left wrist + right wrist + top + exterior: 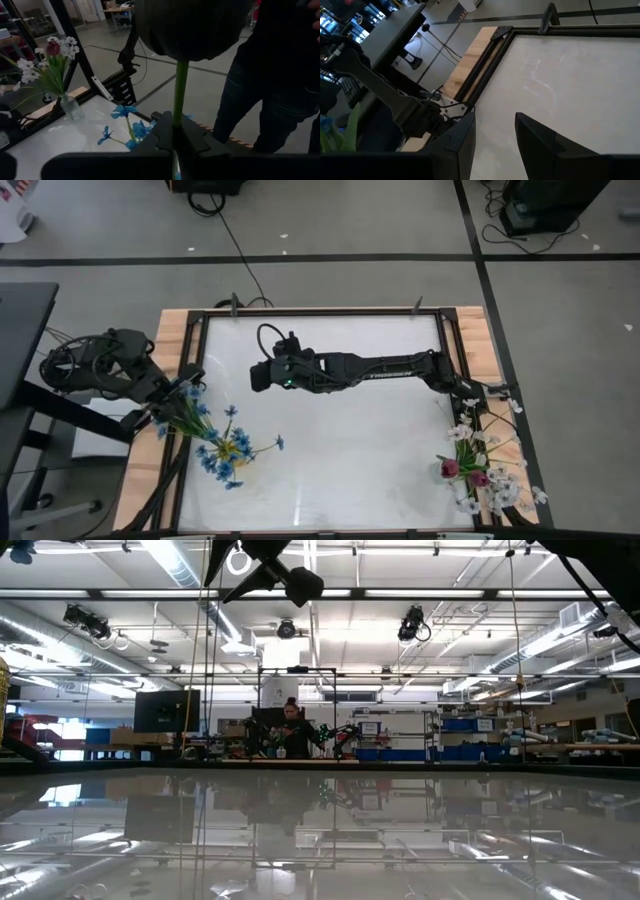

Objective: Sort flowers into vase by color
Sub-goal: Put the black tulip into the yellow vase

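Clamped between the left gripper's (175,137) fingers is a green-stemmed blackish bud (192,27), at the table's (330,470) nine o'clock edge above the blue flowers (222,450). White and red-purple flowers (478,470) stand at four o'clock. Lettered "TROSSEN", the right arm (390,368) reaches across centre, its gripper (495,132) parted and empty.

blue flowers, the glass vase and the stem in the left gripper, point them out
blue flowers (222,452), high view, on the blossom cluster
glass vase (71,107), left wrist view, on its clear body
green stem (180,92), left wrist view, mid-stem above the left gripper (176,137)
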